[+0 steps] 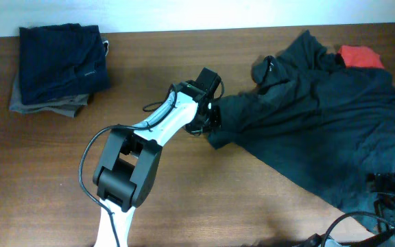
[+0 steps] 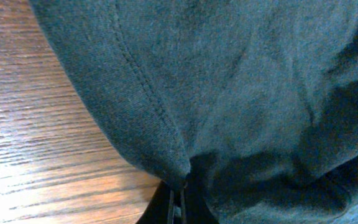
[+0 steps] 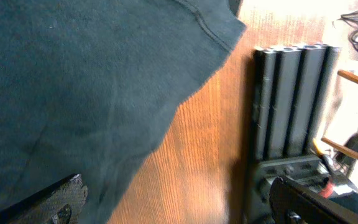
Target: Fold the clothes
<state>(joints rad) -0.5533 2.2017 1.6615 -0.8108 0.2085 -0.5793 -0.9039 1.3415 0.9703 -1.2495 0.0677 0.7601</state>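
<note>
Overhead, left gripper (image 1: 210, 121) clenched on dark T-shirt (image 1: 321, 116) hem, open table (image 1: 252, 206) alongside, right gripper (image 3: 179, 202) spread wide.

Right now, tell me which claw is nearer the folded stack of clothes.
Left. The left claw, pinching the dark shirt by its edge mid-table, is right of the folded stack; the right claw hangs open over the shirt's far side, much farther off.

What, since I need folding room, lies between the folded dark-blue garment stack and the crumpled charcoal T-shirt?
Bare brown wooden table, crossed only by the white left arm, in the overhead view.
</note>
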